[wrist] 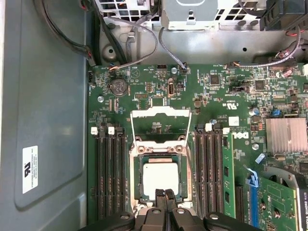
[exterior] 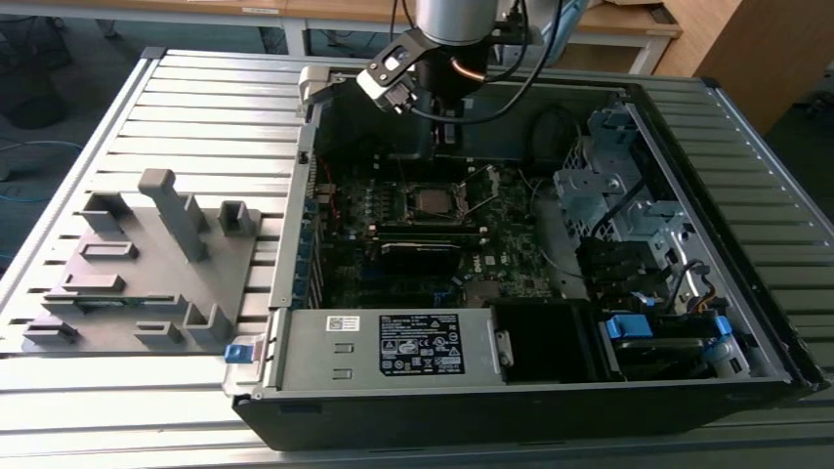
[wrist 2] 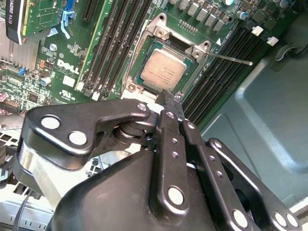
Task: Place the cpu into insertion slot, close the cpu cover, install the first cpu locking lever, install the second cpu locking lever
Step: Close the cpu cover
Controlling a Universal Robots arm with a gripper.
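Hovering gripper [wrist: 164, 193] just over cpu [wrist: 161, 174] edge, jaws pressed together, empty; cpu seated in insertion slot [wrist: 135, 180], needing no grip; cpu cover [wrist: 161, 110] open beside cpu, likely for access.

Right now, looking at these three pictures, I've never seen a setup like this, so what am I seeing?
This is one robot arm working over an open computer case on a slatted metal table. The exterior view comes from a camera off the arm; both wrist views ride on the arm, looking past its gripper. A grey fixture tray lies at the exterior view's left. The cpu sits in the insertion slot; the cpu cover is flipped open. The gripper, shut and empty, is nearest the cpu.
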